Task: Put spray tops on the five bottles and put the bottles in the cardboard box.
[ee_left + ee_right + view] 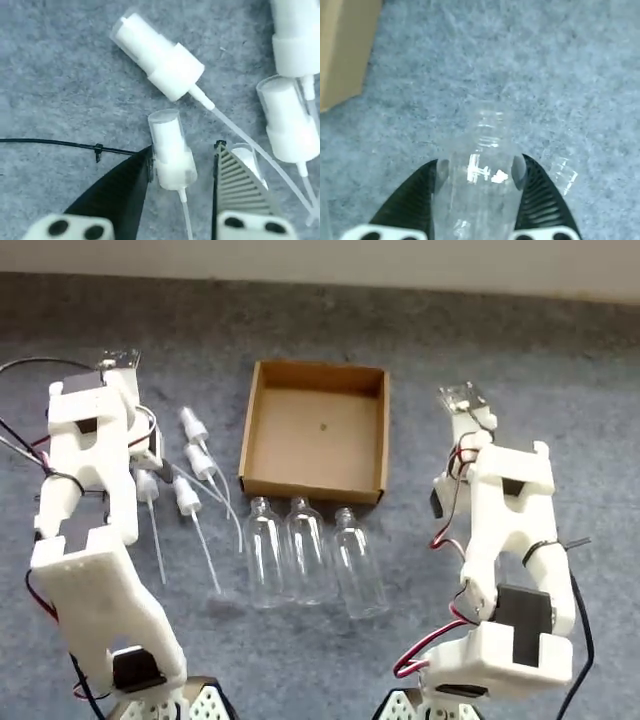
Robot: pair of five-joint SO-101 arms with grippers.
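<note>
Step in hand, as I read it: pick up one spray top w/ the left gripper (184,148) while the right gripper (480,165) has a clear bottle (479,175) ready for capping.

To do it well:
- Close on the white collar, not the see-through overcap. The overcap prob. slips or pops off.
- Squeeze slowly. One jaw touches the collar and the other stands just apart, so the top may roll toward the open side.
- Lift straight up. The dip tube (186,215) runs back btwn the jaws, and the tubes of the neighbouring spray top (160,60) and another one (287,125) cross close by, so there's a snag risk.

Where things are:
- The left gripper is spread and straddles the target spray top (170,150), which lies flat on the grey desk (50,75).
- The right gripper is pinching the bottle at its shoulders, threaded neck pointing away past the tips.
- The cardboard box (300,450) has nothing in it.
- A row of bottles (305,550) lies uncapped just in front of the box, btwn the arms.
</note>
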